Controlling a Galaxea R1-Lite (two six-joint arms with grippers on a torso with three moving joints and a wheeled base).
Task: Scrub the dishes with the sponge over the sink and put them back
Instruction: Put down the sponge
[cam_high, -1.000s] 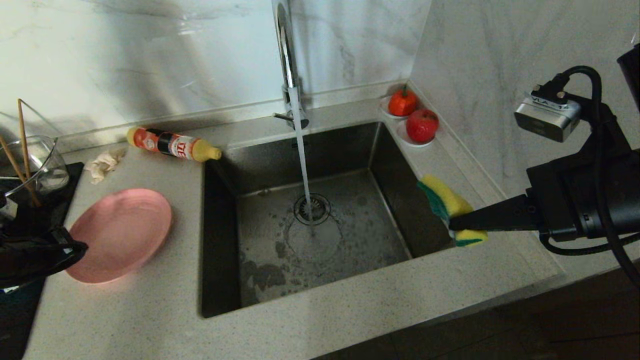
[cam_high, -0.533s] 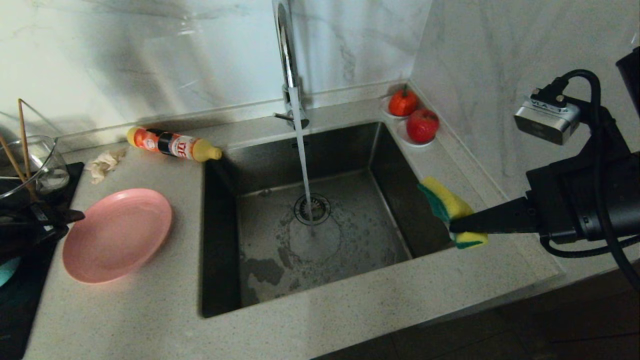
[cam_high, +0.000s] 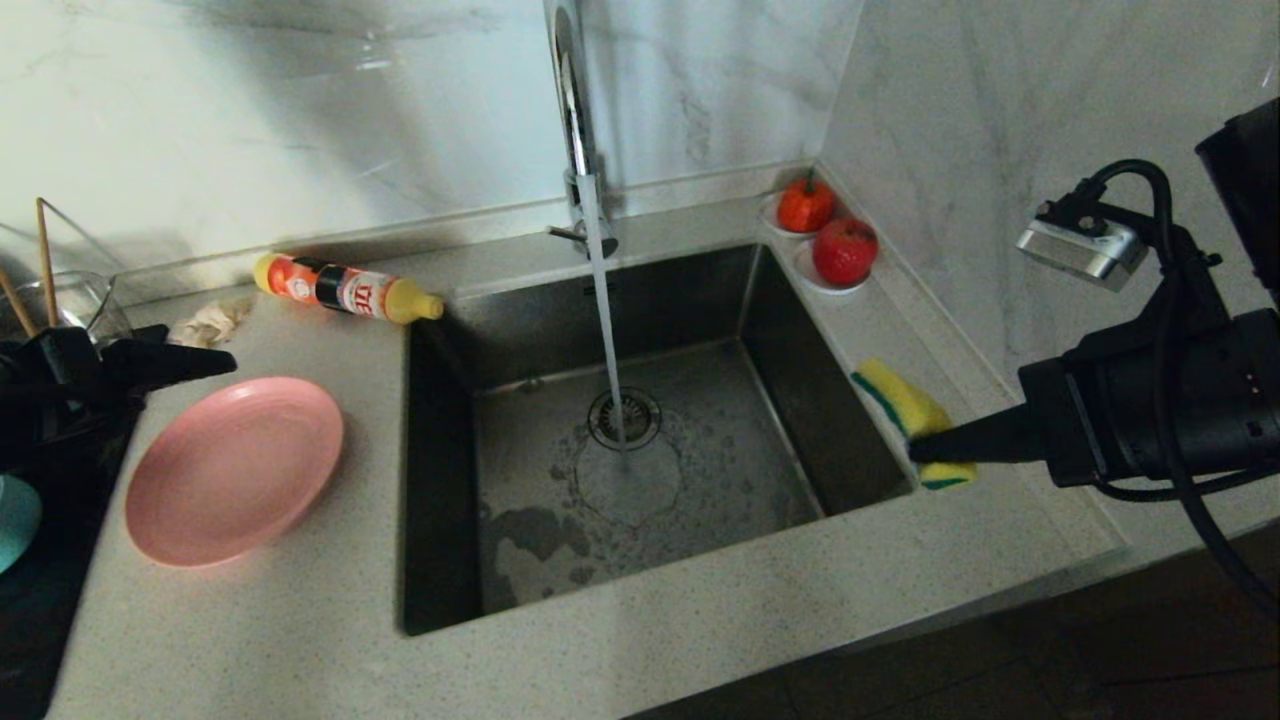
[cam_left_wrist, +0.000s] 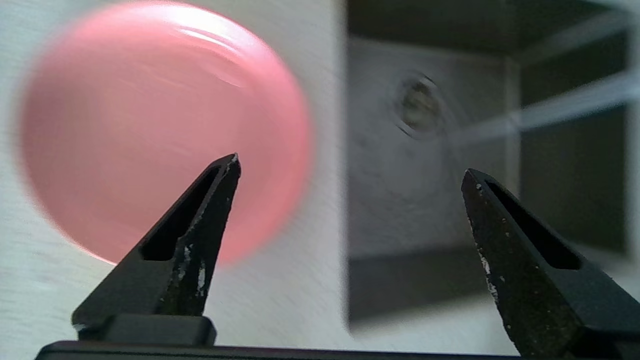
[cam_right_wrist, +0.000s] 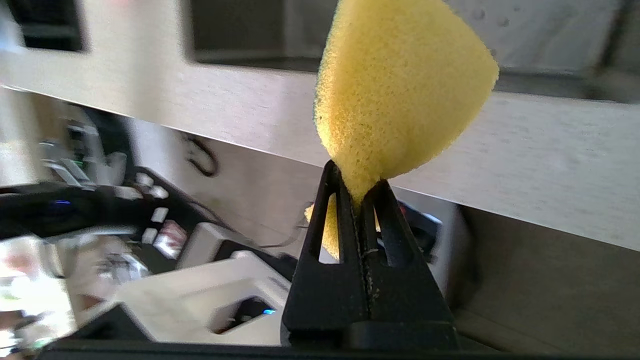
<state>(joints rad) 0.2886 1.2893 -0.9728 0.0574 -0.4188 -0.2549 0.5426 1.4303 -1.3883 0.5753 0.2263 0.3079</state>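
The pink plate (cam_high: 235, 470) lies flat on the speckled tabletop (cam_high: 300, 620) just left of the sink (cam_high: 640, 440), wide, shallow and round, its smooth face catching a soft sheen. The left gripper (cam_left_wrist: 350, 167) hovers at the plate's far-left side with its jaws spread wide and nothing between them. At the sink's right rim, the right gripper (cam_high: 915, 450) is clamped tight on the sponge (cam_high: 912, 415), pinching it so the yellow foam fans out beyond the fingertips, with a dark green scouring layer along one edge. Water runs from the tap (cam_high: 575, 120) down to the drain strainer (cam_high: 625, 417). A sliver of the teal bowl (cam_high: 15, 520) shows at the far left.
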